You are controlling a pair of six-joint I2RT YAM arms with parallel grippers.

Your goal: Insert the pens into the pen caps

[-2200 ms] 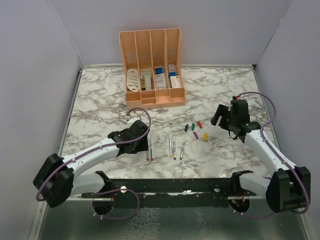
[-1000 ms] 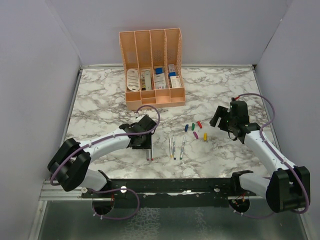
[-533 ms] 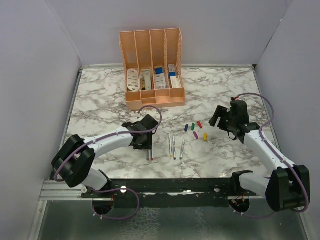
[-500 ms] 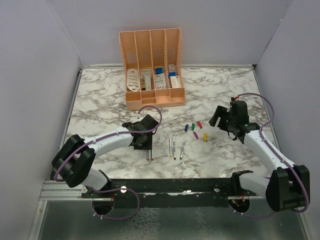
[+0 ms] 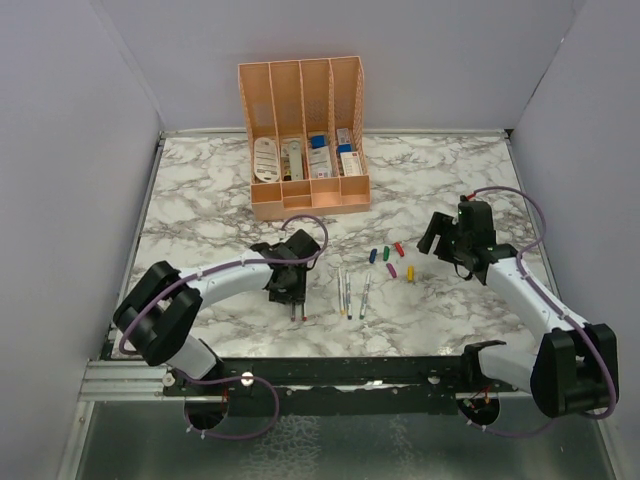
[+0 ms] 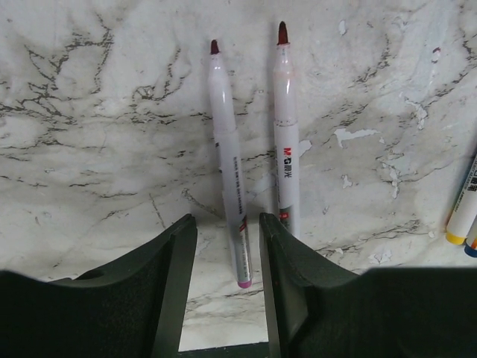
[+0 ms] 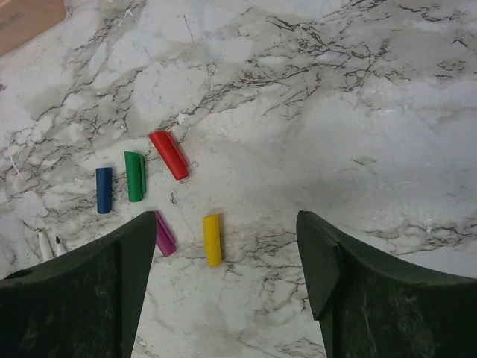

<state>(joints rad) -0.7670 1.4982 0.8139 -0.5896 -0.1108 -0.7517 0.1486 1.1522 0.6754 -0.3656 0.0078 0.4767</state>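
Left gripper (image 6: 226, 220): jaws parted, astride the back end of the purple pen (image 6: 227, 149), not pinching it; a strip of marble shows beside the pen.
Purple pen: flat on the table (image 5: 200, 200), just beside the red pen (image 6: 285, 134), roughly parallel to it.
Other pens (image 5: 346, 292): between that pair and the caps.
Right gripper (image 7: 226, 214): spread wide, empty, hovering to the right of the caps.
Caps: red cap (image 7: 169, 155), green cap (image 7: 135, 176), blue cap (image 7: 103, 189), purple cap (image 7: 164, 235) and yellow cap (image 7: 212, 239), loose in a close cluster.
Organiser (image 5: 310, 205): at the far side.
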